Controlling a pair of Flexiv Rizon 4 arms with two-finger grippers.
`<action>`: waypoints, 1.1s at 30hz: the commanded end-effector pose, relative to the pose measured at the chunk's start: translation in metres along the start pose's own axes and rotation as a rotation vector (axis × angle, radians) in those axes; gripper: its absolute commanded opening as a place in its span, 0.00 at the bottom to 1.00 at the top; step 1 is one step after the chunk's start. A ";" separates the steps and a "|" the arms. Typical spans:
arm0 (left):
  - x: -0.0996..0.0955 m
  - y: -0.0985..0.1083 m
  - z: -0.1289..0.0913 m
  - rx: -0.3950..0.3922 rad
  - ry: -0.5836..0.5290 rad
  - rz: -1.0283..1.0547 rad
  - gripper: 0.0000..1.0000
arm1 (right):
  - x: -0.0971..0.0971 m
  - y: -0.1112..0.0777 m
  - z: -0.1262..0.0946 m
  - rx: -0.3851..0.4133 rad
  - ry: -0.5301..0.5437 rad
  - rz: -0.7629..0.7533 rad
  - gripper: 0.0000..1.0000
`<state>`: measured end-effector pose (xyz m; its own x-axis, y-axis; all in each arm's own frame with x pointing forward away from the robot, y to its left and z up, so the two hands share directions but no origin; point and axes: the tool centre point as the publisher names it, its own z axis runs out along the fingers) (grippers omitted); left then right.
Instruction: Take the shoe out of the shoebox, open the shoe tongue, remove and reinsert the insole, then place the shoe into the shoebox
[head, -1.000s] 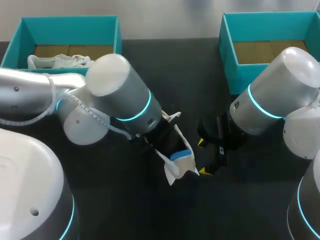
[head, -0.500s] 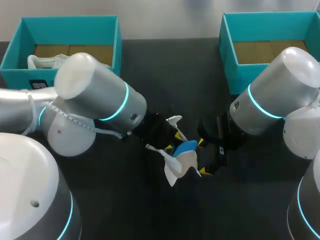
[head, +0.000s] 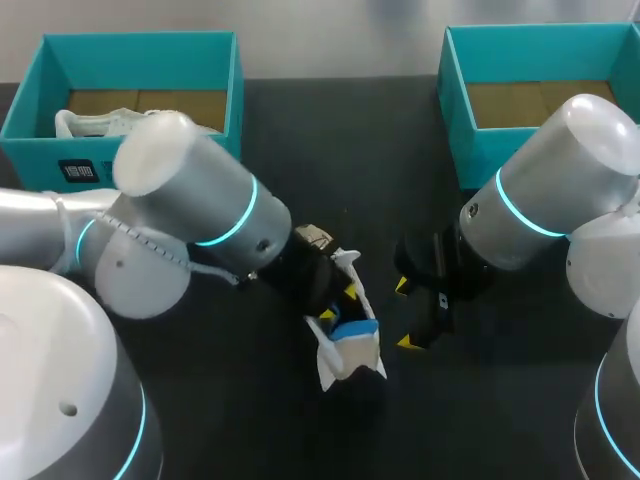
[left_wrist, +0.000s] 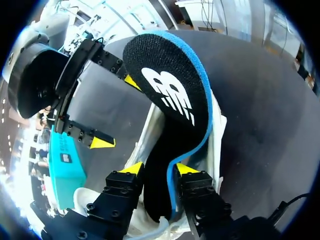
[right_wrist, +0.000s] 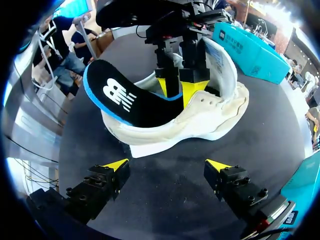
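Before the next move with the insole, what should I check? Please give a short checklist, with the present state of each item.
1. Left gripper shut on the insole: ok, both fingers pinch it from two sides.
2. Insole fully inside the shoe: not ok, one end sticks out and bends over the shoe's edge.
3. Other end of the insole seated in the toe: cannot tell, it is hidden inside the shoe.
4. Shoe standing on the table: ok, its sole rests flat.
5. Right gripper steadying the shoe: not ok, it is open and apart from the shoe.
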<state>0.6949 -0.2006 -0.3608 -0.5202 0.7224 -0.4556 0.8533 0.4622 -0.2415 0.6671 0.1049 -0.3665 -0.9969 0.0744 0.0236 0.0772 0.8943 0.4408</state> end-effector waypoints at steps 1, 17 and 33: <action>-0.006 0.003 -0.002 0.019 0.052 0.056 0.39 | 0.001 0.000 0.000 0.001 -0.002 0.000 1.00; 0.008 -0.006 -0.016 0.141 0.174 0.190 0.41 | 0.001 0.000 0.000 0.001 -0.002 0.000 1.00; 0.009 -0.028 -0.034 0.228 0.071 0.201 0.35 | 0.001 0.000 0.000 0.001 -0.002 0.000 1.00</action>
<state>0.6738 -0.2022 -0.3289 -0.3258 0.8560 -0.4014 0.9204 0.1901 -0.3416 0.6672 0.1049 -0.3665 -0.9969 0.0744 0.0236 0.0772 0.8943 0.4408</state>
